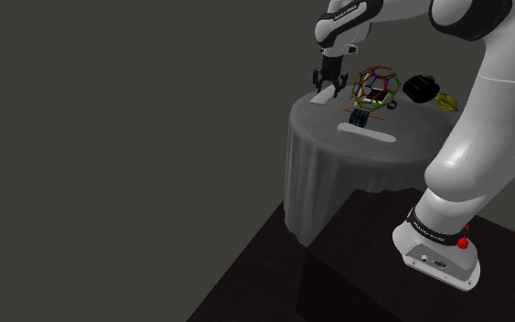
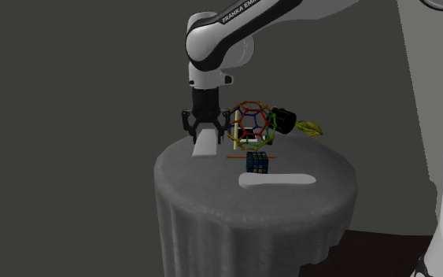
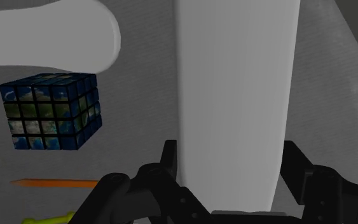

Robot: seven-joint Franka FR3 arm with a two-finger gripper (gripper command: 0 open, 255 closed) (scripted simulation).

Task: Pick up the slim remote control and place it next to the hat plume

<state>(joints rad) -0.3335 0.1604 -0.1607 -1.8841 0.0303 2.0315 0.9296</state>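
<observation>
My black gripper [image 2: 204, 132] is shut on a slim white remote [image 2: 204, 145], which hangs from the fingers low over the round cloth-covered table [image 2: 212, 197], near its rim at the second exterior view's left. In the wrist view the remote [image 3: 234, 95] runs long and pale away from the gripper [image 3: 231, 188], clasped between both fingers [image 3: 166, 167]. The hat plume [image 2: 277, 180], a flat white elongated shape, lies on the table toward the second exterior view's right front, apart from the remote. In the shoulder view the gripper [image 1: 327, 88] holds the remote [image 1: 322, 97] beyond the plume [image 1: 368, 134].
A blue puzzle cube [image 2: 257, 162] stands between the remote and the plume, with a thin orange stick [image 3: 56, 183] beside it. Behind it are a colourful wireframe ball [image 2: 251, 124], a black object [image 2: 284, 120] and a yellow-green item [image 2: 311, 127]. The robot's stand [image 1: 438, 252] is at the shoulder view's lower right.
</observation>
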